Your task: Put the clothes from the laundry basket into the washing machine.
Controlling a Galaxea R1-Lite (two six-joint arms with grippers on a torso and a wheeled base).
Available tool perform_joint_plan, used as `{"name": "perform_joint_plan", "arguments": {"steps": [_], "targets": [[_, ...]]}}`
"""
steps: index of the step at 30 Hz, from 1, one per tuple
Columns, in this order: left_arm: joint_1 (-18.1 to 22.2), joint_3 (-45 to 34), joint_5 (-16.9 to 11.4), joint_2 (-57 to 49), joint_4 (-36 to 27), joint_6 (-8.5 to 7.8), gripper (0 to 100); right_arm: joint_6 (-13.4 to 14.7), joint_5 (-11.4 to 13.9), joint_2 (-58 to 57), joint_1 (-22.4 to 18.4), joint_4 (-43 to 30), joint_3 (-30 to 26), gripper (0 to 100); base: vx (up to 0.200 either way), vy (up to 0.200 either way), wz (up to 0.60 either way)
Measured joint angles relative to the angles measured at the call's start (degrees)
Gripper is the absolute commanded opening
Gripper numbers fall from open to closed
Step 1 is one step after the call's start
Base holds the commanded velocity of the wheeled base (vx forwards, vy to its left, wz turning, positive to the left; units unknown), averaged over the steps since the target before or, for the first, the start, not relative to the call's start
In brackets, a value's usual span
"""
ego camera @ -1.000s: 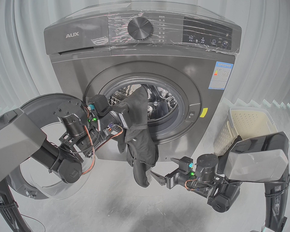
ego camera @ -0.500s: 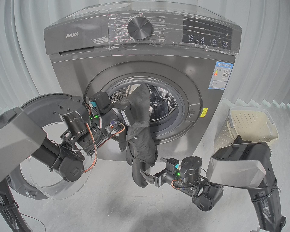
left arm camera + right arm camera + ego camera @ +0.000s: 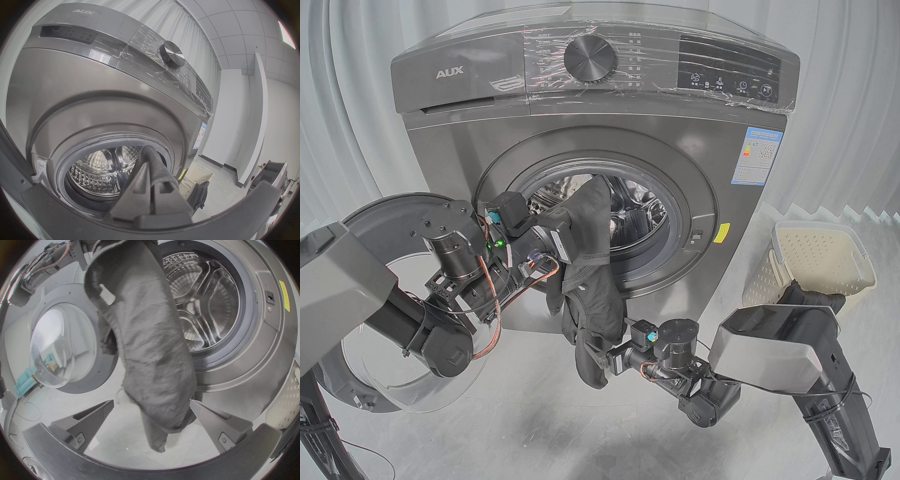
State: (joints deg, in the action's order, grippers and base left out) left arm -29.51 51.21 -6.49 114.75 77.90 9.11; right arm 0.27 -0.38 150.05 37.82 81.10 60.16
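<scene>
Charcoal cloth, a single garment [image 3: 589, 275], hangs at the left lip of the washing machine [image 3: 687, 150], in front of the drum opening [image 3: 637, 212]. Its top fold is pinched in the left tool [image 3: 152, 181], which is clenched on it level with the mouth. The rest drapes down past the lower rim and hangs free above the floor [image 3: 506, 412]. The right half of the opening is unobstructed. The door [image 3: 375, 250] stands swung wide to the robot's left, behind the left arm.

The right tool [image 3: 150, 405] sits low in front of the machine, released. Its fingers [image 3: 104, 410] are spread on either side of the garment's hanging lower part. Whether either pad touches the cloth cannot be told.

In the right wrist view, the drum's ribbed, perforated steel shows past the cloth's edge, and a small pale label [image 3: 107, 294] shows on the fabric. The left wrist view looks past the pinched fold to the laundry basket [image 3: 200, 173], on the floor near the machine's right side. Another dark piece [image 3: 198, 193] lies at the basket's near edge.
</scene>
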Motion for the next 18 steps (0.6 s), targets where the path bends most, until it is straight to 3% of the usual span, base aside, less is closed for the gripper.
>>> {"name": "perform_joint_plan", "arguments": {"steps": [9, 18], "targets": [[-0.3, -0.3, 0.1, -0.1, 0.1, 0.0, 0, 0.4, -2.3, 2.3, -2.7, -1.1, 5.0, 100, 0.0, 0.0, 0.0], [0.2, -0.5, 0.1, -0.1, 0.2, 0.0, 0, 0.8, -2.4, 0.2, -5.2, -0.6, 2.4, 100, 0.0, 0.0, 0.0]]}}
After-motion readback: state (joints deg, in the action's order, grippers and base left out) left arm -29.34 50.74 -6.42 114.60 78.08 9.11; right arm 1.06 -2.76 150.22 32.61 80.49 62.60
